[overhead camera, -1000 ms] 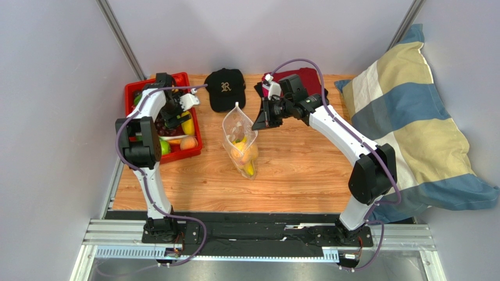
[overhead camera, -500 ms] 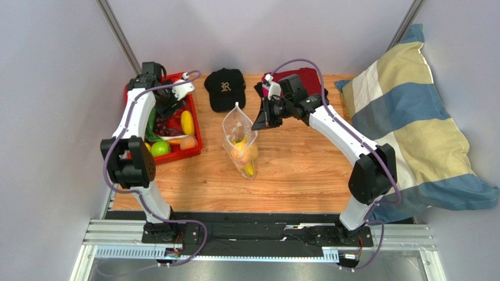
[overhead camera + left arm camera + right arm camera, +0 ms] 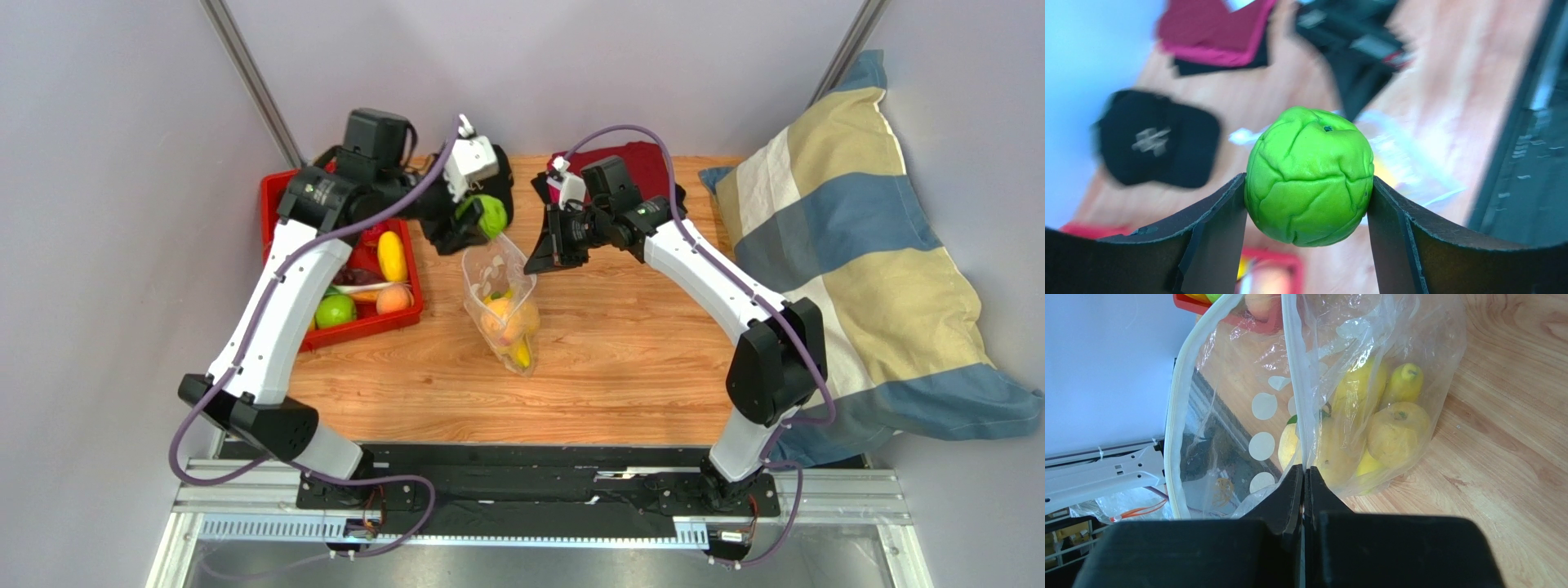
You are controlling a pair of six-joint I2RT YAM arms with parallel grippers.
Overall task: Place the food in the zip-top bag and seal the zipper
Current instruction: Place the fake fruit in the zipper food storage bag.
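Observation:
My left gripper [image 3: 482,216] is shut on a green cabbage [image 3: 491,217] and holds it in the air just above and behind the open mouth of the zip-top bag [image 3: 503,306]; the cabbage fills the left wrist view [image 3: 1309,176] between the fingers [image 3: 1211,239]. The clear dotted bag stands on the table with yellow and orange fruits [image 3: 1389,425] inside. My right gripper [image 3: 1304,478] is shut on the bag's rim and holds the mouth open; in the top view it is at the bag's right edge [image 3: 541,259]. The white zipper strip [image 3: 1172,425] runs along the open rim.
A red tray [image 3: 405,304] at the left holds a yellow fruit [image 3: 391,256], a peach fruit [image 3: 393,299] and a green apple [image 3: 333,310]. A black cap [image 3: 1152,144] lies behind the bag, a dark red cloth [image 3: 638,159] behind the right gripper, a striped pillow [image 3: 859,245] at the right.
My left arm has lifted out of the red tray and swung right to the bag's mouth, now holding the green cabbage. The right gripper has kept still on the bag's rim.

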